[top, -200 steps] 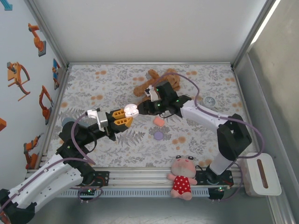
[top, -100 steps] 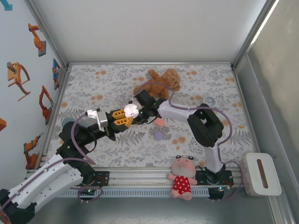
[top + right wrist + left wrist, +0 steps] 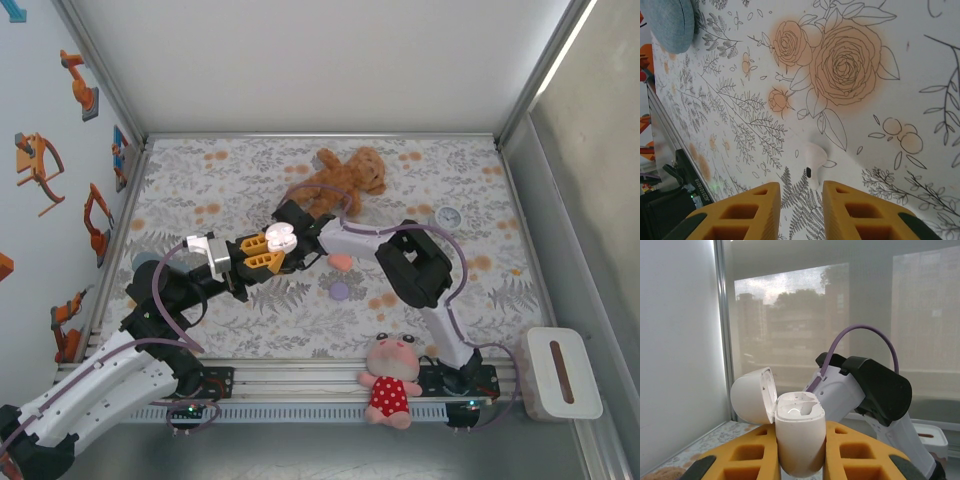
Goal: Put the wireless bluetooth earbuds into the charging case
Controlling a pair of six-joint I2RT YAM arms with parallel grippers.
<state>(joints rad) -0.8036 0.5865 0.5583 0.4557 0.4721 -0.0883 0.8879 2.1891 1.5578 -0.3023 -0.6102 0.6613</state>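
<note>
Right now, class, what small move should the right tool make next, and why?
Probably ease the open right tool forward to straddle the white earbud, which lies on the cloth just ahead of it. The left tool holds the charging case with its lid open, ready.

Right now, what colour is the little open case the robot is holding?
White. The charging case shows best in the left wrist view.

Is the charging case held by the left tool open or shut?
Open. On the charging case the lid is swung back, baring the inside.
</note>
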